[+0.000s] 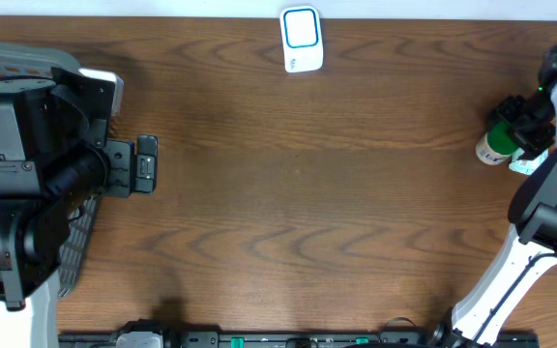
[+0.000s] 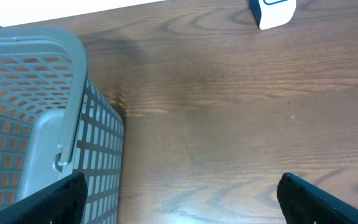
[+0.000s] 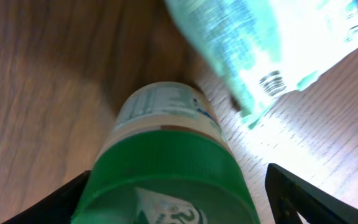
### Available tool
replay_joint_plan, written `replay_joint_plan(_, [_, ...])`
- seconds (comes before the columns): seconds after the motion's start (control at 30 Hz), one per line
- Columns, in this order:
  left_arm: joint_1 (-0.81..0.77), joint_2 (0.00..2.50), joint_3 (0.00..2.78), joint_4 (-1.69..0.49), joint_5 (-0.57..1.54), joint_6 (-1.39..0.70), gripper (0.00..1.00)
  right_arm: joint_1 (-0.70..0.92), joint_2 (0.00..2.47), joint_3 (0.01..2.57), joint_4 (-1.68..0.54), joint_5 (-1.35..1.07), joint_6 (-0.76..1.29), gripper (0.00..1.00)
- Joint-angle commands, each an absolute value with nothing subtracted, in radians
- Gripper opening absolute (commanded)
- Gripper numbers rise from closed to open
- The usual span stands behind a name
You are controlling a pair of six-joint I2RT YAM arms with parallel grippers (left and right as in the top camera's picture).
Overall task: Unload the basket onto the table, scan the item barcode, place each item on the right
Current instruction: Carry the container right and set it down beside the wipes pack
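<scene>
The item is a white bottle with a green cap at the table's far right. In the right wrist view its green cap fills the space between my fingers, label end pointing away toward the table. My right gripper is open around the cap: the left finger is close against it and the right finger stands clear of it. The white and blue scanner stands at the back middle. My left gripper is wide open and empty at the left.
A grey mesh basket sits at the left edge under the left arm. A pale teal packet lies right beside the bottle. The right arm's white link runs along the right front.
</scene>
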State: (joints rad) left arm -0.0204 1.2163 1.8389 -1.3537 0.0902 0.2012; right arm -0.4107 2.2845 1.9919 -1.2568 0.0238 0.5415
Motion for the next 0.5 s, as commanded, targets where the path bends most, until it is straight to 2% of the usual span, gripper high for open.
replay_joint_plan(0.0, [-0.016, 1.215, 1.841, -1.354, 0.077, 0.189, 0.98, -0.437, 2.276, 1.987, -1.253, 0.036, 0.567, 0.81])
replay_joint_plan(0.07, [-0.016, 1.215, 1.841, -1.354, 0.077, 0.188, 0.98, -0.445, 2.276, 1.996, -1.249, 0.019, 0.567, 0.84])
replay_joint_plan(0.23, [-0.016, 1.215, 1.841, -1.354, 0.077, 0.188, 0.98, -0.458, 2.253, 2.081, -1.303, -0.014, 0.559, 0.99])
replay_joint_plan(0.37, [-0.016, 1.215, 1.841, -1.354, 0.077, 0.188, 0.98, -0.46, 2.201, 2.238, -1.383, -0.029, 0.53, 0.99])
replay_joint_plan(0.47, [-0.016, 1.215, 1.841, -1.354, 0.077, 0.188, 0.98, -0.456, 2.143, 2.359, -1.427, -0.125, 0.455, 0.99])
